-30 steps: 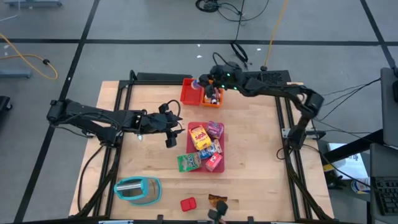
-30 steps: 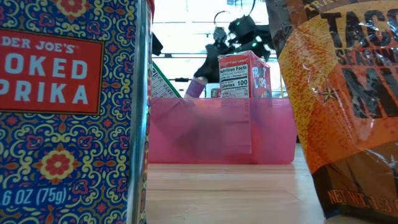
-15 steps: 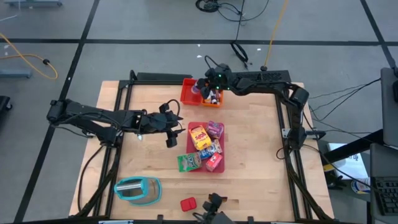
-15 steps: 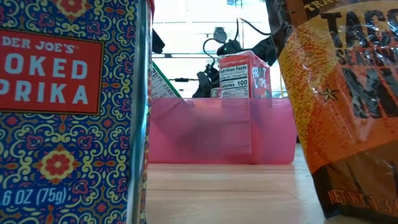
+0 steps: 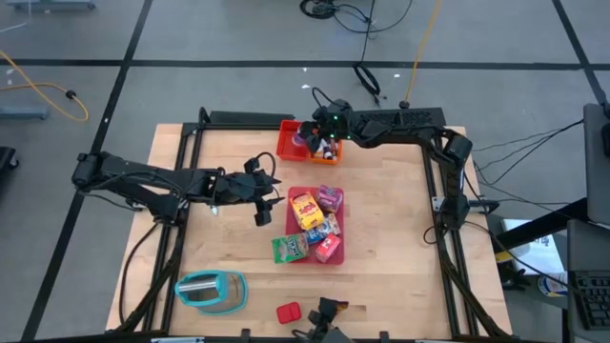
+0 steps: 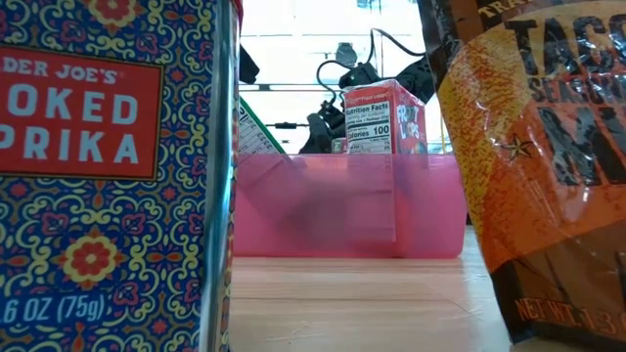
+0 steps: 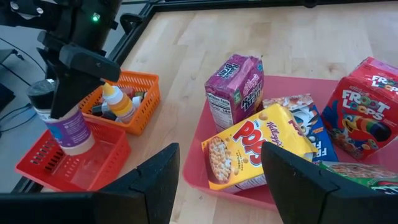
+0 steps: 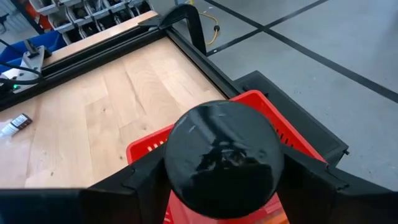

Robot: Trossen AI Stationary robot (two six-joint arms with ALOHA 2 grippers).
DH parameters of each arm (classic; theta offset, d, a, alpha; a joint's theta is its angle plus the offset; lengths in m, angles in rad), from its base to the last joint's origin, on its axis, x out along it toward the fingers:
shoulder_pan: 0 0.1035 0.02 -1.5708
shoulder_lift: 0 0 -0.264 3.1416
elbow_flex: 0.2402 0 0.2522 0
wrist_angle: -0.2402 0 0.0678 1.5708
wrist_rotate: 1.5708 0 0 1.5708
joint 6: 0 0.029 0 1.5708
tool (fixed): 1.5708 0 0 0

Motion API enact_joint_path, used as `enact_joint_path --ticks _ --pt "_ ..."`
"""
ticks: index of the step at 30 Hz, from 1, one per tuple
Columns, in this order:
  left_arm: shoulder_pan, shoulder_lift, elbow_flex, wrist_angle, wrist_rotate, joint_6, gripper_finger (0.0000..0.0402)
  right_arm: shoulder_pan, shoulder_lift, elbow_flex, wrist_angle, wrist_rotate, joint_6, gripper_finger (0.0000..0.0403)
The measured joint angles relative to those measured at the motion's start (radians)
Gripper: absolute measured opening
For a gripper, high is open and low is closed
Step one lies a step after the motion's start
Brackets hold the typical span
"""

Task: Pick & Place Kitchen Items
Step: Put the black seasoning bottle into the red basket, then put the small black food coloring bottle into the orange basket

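From above, my left gripper (image 5: pixel 262 211) hangs over the table (image 5: pixel 219 257) in the middle of the frame, just left of the tray (image 5: pixel 291 195). My right gripper (image 5: pixel 319 135) is in the upper middle, over the red bin (image 5: pixel 289 143). The orange bin (image 5: pixel 330 158) touches the red bin's right side. Small boxes lie in the tray: a yellow box (image 5: pixel 305 210), a purple box (image 5: pixel 330 198), a green box (image 5: pixel 289 248) and a red box (image 5: pixel 328 250). A tin (image 5: pixel 288 312) and a packet (image 5: pixel 334 307) sit at the bottom edge.

Down low, the tin fills the left of the frame and the packet fills the right. Between them stands the tray, far back, with the red box upright in it.

Past my left wrist, my two fingers (image 7: pixel 155 186) stand wide apart at the bottom, with nothing between them. The tray and its boxes are on the right. At the upper left my right gripper is at the top of a bottle (image 7: pixel 68 127). It stands upright in the red bin and has a purple label.

Past my right wrist, the bottle's dark cap (image 8: pixel 221 158) fills the lower middle, with the red bin behind it. I cannot tell if my right gripper grips the bottle.
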Motion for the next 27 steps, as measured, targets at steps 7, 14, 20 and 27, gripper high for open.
enact_joint_path --ticks 7,14,20,27 --pt "0.000 0.000 0.000 0.000 0.000 0.000 0.0227 0.007 0.000 0.000 -0.001 0.000 -0.016 0.0243" --pt "0.000 0.000 0.000 0.000 0.000 -0.001 0.0227 0.009 0.000 0.000 0.001 -0.026 -0.026 0.0253" --pt "0.000 0.000 0.000 -0.001 0.000 -0.001 0.0227 0.015 0.000 0.000 0.001 -0.025 -0.041 0.0271" --pt "0.000 0.000 0.000 -0.024 0.000 -0.002 0.0227 0.040 -0.032 0.000 0.012 -0.025 -0.042 0.0271"
